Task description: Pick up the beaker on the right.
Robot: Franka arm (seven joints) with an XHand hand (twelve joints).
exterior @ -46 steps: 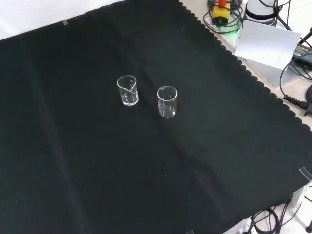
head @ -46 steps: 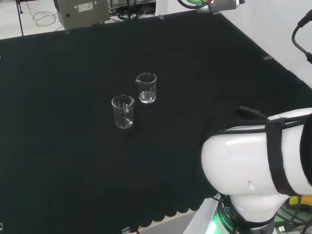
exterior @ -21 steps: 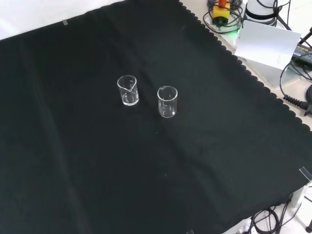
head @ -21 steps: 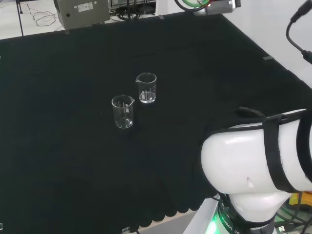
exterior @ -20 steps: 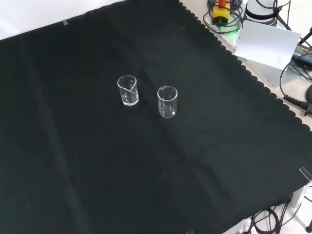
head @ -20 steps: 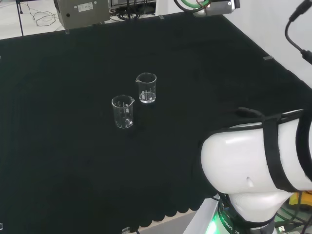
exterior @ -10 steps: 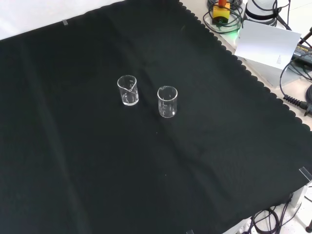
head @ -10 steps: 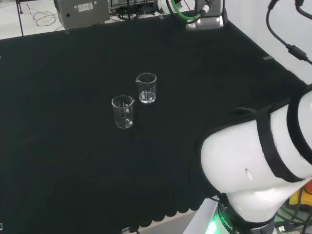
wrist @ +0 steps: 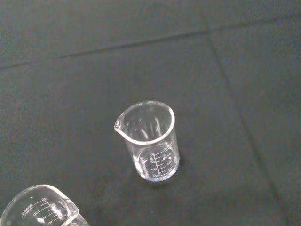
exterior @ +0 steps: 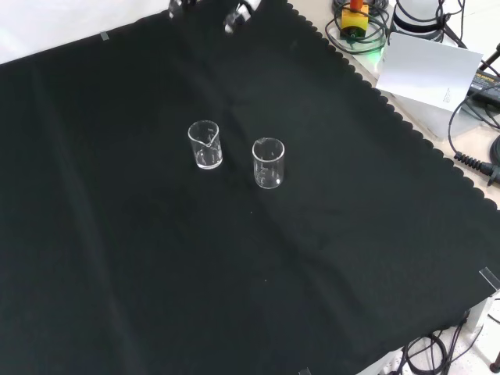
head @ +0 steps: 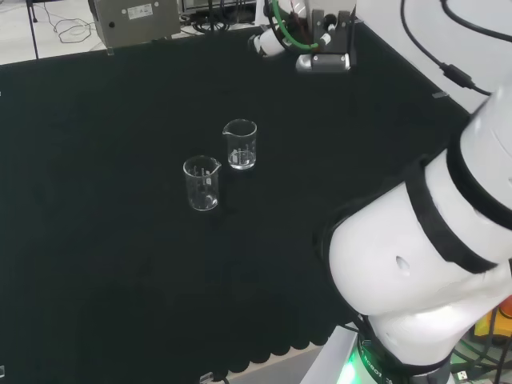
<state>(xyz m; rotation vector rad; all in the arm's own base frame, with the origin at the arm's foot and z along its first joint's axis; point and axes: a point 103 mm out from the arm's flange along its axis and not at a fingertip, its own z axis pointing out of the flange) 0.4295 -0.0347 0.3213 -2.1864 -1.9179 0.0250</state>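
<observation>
**Hand up high, beaker not picked up yet**

The hand [exterior: 237,17] is at the far top edge of the front view, high over the black cloth [exterior: 117,273]. So little of it shows that I cannot tell if it is spread or closed. It holds nothing, and it is well apart from the glass.

Two clear beakers stand upright near the middle of the cloth, close to each other but not touching. In the head view, the right beaker [head: 241,144] is a bit farther back, and the other beaker [head: 201,182] is left of it and nearer. In the front view they swap sides, so the right beaker [exterior: 205,145] is on the left there.

Both look empty. They stand in the open with bare cloth all round, so I think the hand has room to come down beside one.

The wrist view looks down on one beaker in the middle, with its spout showing. That may be the right beaker, but I am not sure.

I think the job is only starting. Glass is slippery and tips easily, and the other beaker is close enough to get bumped.
</observation>
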